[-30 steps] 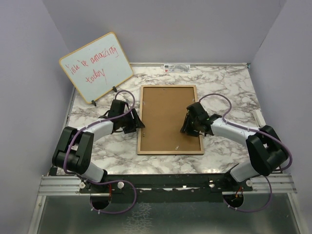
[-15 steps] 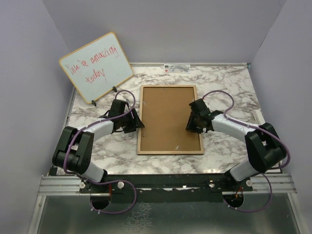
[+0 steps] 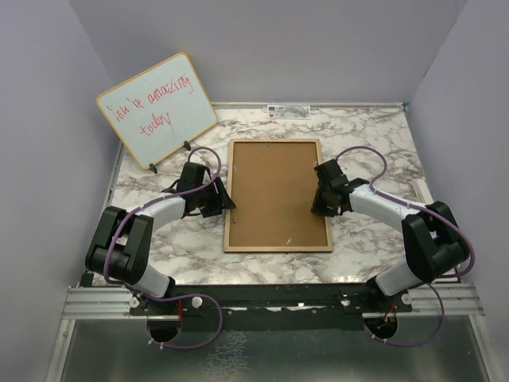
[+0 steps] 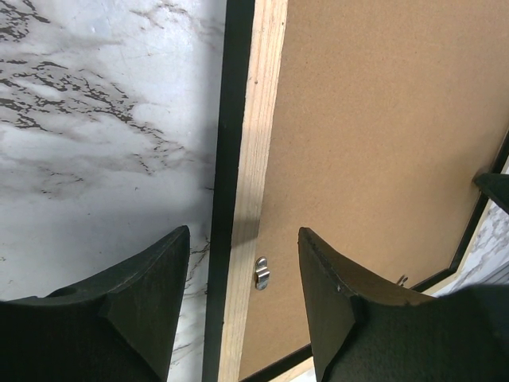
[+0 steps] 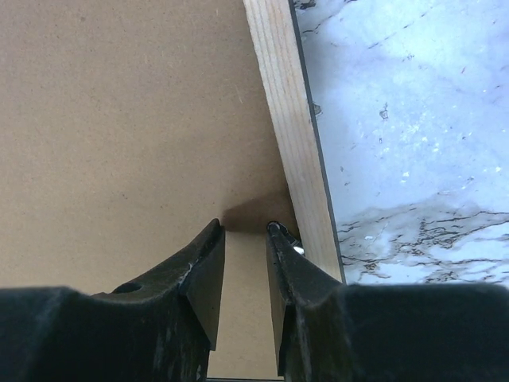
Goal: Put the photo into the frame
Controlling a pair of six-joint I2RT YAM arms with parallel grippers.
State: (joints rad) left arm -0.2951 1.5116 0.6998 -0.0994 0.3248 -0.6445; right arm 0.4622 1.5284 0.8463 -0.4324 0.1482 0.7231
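Straddling frame (image 4: 256, 119) rail, L fingers (image 4: 139, 298) apart

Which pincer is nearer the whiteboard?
Left. The left pincer is at the frame's left rail, on the whiteboard's side; the right pincer is at the opposite rail.

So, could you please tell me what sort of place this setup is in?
Most likely a robot-lab test cell: plain grey walls box in a marble-pattern table, and the left arm and right arm, both trailing purple cables, are mounted by a metal rail along its near edge.
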